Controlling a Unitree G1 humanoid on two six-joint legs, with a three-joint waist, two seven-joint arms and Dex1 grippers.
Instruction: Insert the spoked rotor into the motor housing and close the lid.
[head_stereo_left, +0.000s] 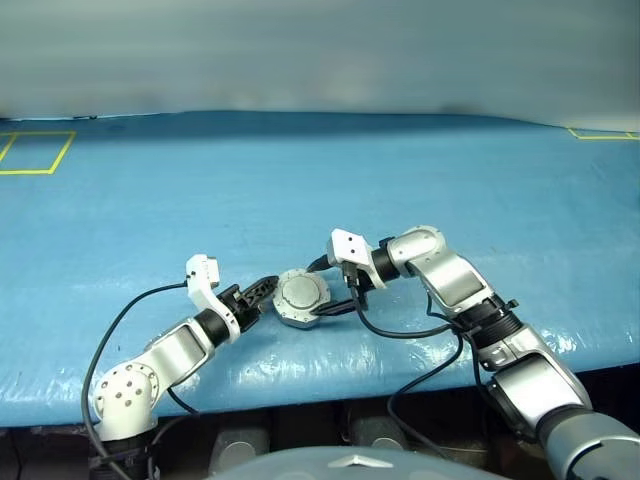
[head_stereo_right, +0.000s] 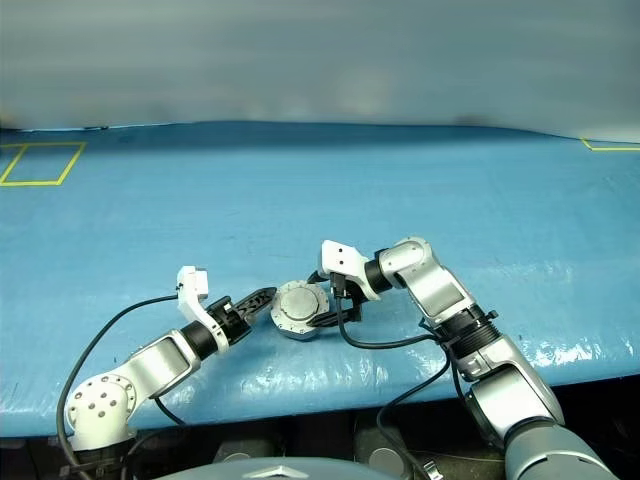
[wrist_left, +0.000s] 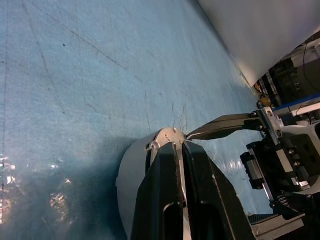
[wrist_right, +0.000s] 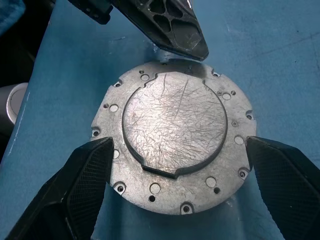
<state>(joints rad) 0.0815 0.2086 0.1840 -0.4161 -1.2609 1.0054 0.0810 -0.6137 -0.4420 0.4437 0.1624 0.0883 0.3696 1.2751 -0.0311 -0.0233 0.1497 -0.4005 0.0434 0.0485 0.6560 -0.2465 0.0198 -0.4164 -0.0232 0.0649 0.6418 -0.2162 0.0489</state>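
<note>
left eye view: blue tabletop (head_stereo_left: 320, 180) with yellow tape outlines (head_stereo_left: 35, 152) at the far left corner and another at the far right. the lid (head_stereo_left: 301, 296), plain grey outer face with raised centre up, sits on a grey round body near the front edge, between the two arms. left claw (head_stereo_left: 268, 288) comes in from the left, fingers pinched together, tips at the lid's left rim. right claw (head_stereo_left: 340, 300) comes in from the right, low at the lid's right side; black cables loop off both arms.

right eye view: same layout, lid between the two claws, left tips touching or just short of its rim, cannot tell which.

left wrist view: left claw's two black fingers (wrist_left: 167, 190) closed flat against each other with no gap, pressed at the grey rim of the lid. one finger of the right claw reaches the rim from the far side.

right wrist view: scratched lid face with a ring of small holes round its flange. right claw fingers (wrist_right: 82, 175) spread wide, one on each side of the flange, very close to it; contact unclear. the left claw's tip sits at the far rim.
</note>
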